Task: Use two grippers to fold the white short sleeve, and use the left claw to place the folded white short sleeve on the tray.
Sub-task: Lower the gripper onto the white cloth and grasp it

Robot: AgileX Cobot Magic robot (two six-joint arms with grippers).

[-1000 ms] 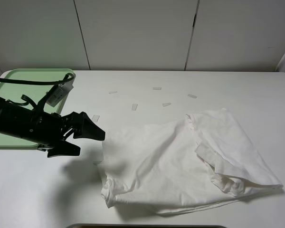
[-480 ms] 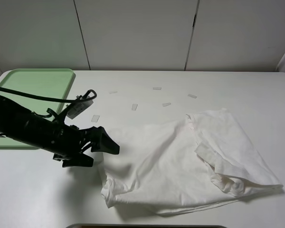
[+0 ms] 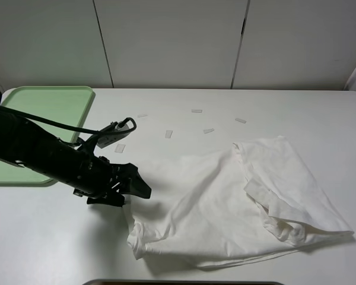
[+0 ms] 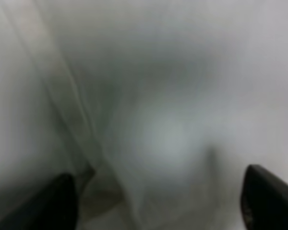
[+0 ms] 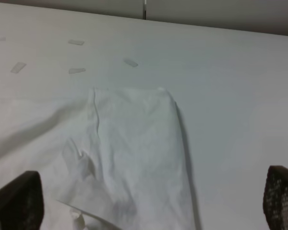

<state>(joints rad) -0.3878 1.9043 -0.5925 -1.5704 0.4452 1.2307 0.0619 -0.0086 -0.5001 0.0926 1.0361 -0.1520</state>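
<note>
White table (image 3: 296,113): shirt (image 3: 225,202), tray (image 3: 47,104) (perhaps tape strips (image 3: 168,134))

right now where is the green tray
In the high view the tray sits at the far left of the table, partly under the left arm, apart from the shirt lying right of centre.

You could read no text, brand, number or sign anywhere in these views. The white short sleeve (image 3: 225,202) showed only plain cloth from above and a soft blur in the left wrist view, while the tray (image 3: 47,101) and the pale tape strips (image 3: 168,134) looked blank. The small pale plate (image 3: 115,133) on the cables behind the left claw (image 3: 136,191) was too small for you to tell whether it carried print.
</note>
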